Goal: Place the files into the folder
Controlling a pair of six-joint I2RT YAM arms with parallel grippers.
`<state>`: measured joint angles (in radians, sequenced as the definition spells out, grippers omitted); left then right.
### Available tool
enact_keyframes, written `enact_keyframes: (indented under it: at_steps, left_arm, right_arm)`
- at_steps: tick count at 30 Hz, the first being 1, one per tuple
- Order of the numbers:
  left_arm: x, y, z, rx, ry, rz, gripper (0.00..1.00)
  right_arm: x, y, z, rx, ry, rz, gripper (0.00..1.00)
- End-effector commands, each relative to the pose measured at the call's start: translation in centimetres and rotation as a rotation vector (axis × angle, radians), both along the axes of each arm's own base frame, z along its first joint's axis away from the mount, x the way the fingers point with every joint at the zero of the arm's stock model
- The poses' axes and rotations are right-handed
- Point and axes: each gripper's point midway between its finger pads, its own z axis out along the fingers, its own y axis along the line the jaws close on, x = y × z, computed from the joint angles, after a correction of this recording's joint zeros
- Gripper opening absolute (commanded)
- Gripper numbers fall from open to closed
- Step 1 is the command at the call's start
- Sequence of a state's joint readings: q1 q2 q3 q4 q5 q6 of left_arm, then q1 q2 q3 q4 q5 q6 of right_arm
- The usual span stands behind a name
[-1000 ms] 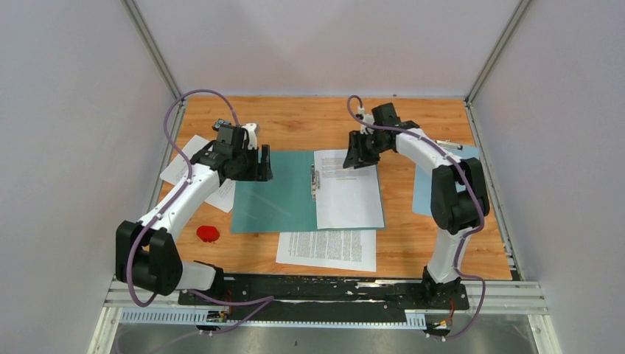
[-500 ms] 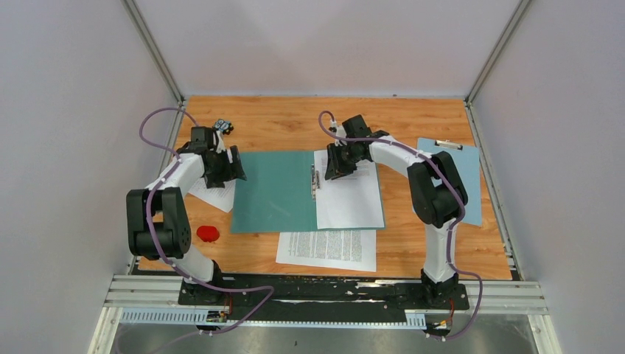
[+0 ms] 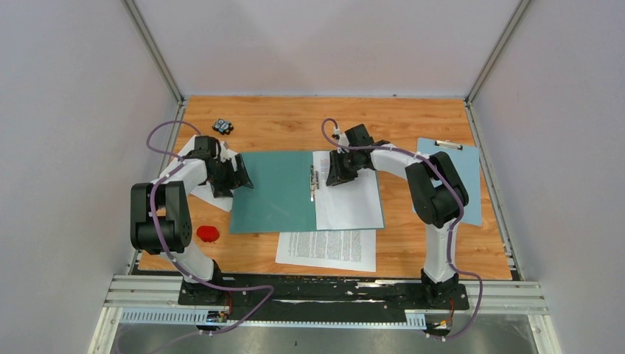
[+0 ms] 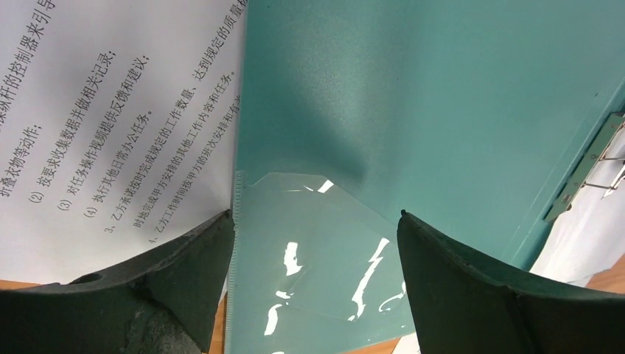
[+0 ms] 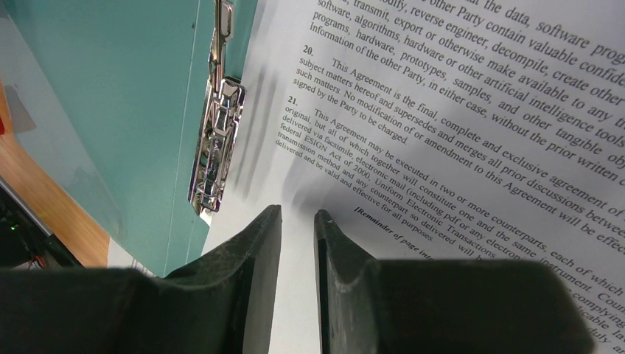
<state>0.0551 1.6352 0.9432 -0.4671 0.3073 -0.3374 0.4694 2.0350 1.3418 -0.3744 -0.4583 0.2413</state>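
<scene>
Orange-brown wood makes up the worktop (image 3: 295,118). At its left side a left file (image 3: 215,195) (image 4: 110,118), white and printed with black characters, lies flat and partly under the left arm. Near it toward the front sits a small red object (image 3: 208,234); toward the back lies a small dark object (image 3: 222,126), too small to name. The left claw (image 3: 239,175) (image 4: 317,215) is released, its fingers spread wide with nothing between them; it hangs over the left edge of the folder (image 3: 273,195) (image 4: 413,96) (image 5: 125,88), where a clear plastic pocket (image 4: 309,251) shows on the teal card. The folder lies open and flat at the middle of the worktop, its left edge meeting the left file. The metal fastener (image 3: 313,181) (image 4: 589,162) (image 5: 217,140) runs along its spine. On the right cover lies a middle file (image 3: 354,203) (image 5: 457,110), its left edge just beside the fastener. A near file (image 3: 326,249) lies outside the folder, just in front of it on the bare wood. The right claw (image 3: 333,173) (image 5: 298,214) is clenched to a thin slit over the far left part of the middle file; whether it pinches the paper I cannot tell. At the far right a light blue clipboard (image 3: 472,184) lies flat, partly behind the right arm.
</scene>
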Motion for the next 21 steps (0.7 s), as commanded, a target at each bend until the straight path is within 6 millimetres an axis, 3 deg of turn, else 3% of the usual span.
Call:
enact_keyframes:
  at_steps: [1,12,21]
  left_arm:
    - [0.7,-1.5,0.1,-0.096,-0.035,-0.003,0.88]
    - [1.5,-4.2,3.6,-0.274,-0.155,-0.015,0.87]
    - [2.2,-7.2,10.0,-0.519,-0.333,-0.027,0.84]
  right_arm:
    - [-1.3,-1.0,-3.0,-0.057,0.031,-0.014,0.25]
    - [-2.2,-1.6,-4.2,-0.07,0.052,-0.008,0.25]
    - [-2.5,-1.8,-4.8,-0.069,0.063,-0.006,0.24]
